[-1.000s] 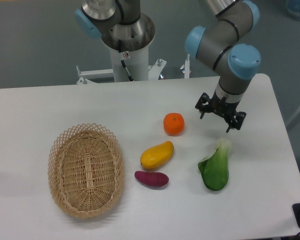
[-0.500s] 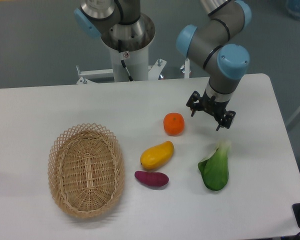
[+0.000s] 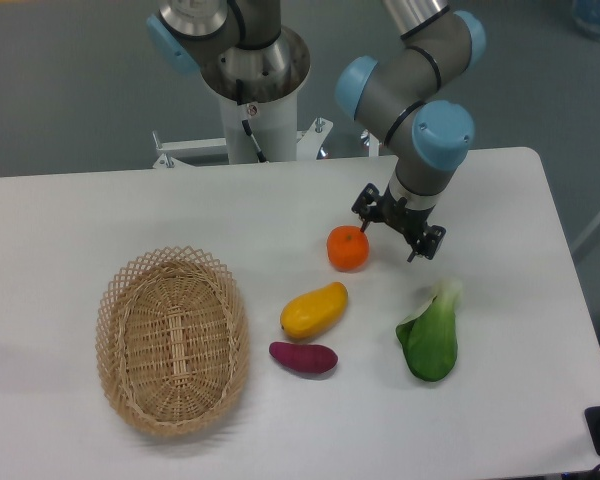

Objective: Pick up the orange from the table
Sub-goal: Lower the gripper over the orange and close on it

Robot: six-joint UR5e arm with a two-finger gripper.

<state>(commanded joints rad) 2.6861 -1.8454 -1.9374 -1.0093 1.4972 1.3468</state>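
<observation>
Orange (image 3: pixel 347 248): found near the middle of the table (image 3: pixel 70 215), lying free on the white top.
Pincer (image 3: pixel 391 241): seen spread wide, nothing held between its two fingers.
Orange relative to pincer: placed at about 9 o'clock from the pincer, just beside its nearer finger; contact cannot be told.
Mango (image 3: pixel 314 310): seen at 7 o'clock from the orange, close by.
Sweet potato (image 3: pixel 303 357): laid at 6 o'clock from the mango.
Bok choy (image 3: pixel 429 337): placed at 4 o'clock from the orange, well apart.
Basket (image 3: pixel 171 338): set at 8 o'clock from the orange, far off.
</observation>
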